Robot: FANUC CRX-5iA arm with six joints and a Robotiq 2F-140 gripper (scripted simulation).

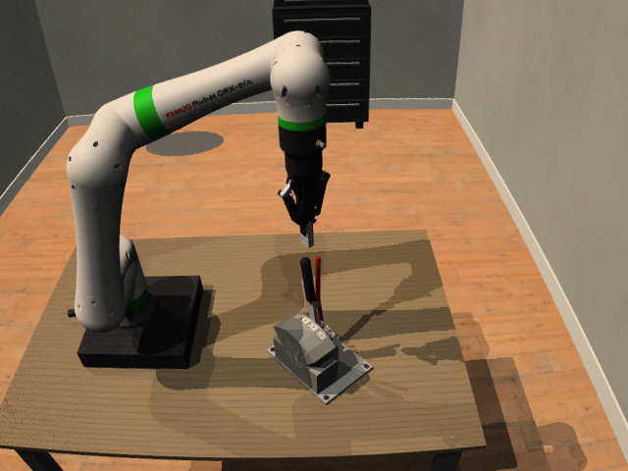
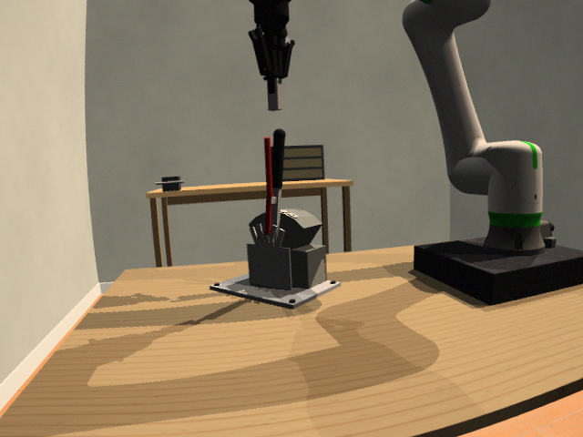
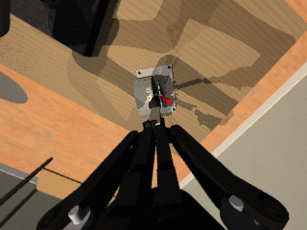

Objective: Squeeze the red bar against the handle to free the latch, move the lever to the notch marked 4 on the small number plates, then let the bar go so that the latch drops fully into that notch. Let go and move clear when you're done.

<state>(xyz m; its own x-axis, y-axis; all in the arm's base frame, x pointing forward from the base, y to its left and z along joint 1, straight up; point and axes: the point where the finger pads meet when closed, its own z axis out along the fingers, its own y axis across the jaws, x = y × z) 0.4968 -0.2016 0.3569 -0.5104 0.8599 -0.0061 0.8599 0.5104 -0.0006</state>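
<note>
A grey lever unit (image 1: 318, 357) stands on a metal baseplate on the wooden table. Its black handle (image 1: 306, 282) rises upright, with the thin red bar (image 1: 318, 281) close beside it, a small gap between them. Small white number plates (image 1: 315, 328) sit on top of the housing; I cannot read the digits. My gripper (image 1: 306, 239) hangs straight above the handle's top, shut on nothing, clear of the handle. From the side, the gripper (image 2: 273, 102) is above the handle (image 2: 278, 159) and red bar (image 2: 268, 186). In the wrist view the shut fingers (image 3: 154, 126) point down at the unit (image 3: 154, 96).
The arm's black base (image 1: 141, 320) sits at the table's left. A black drawer cabinet (image 1: 322, 55) stands at the back wall. A second wooden table (image 2: 249, 188) with a small black object and a slatted box stands behind the lever unit.
</note>
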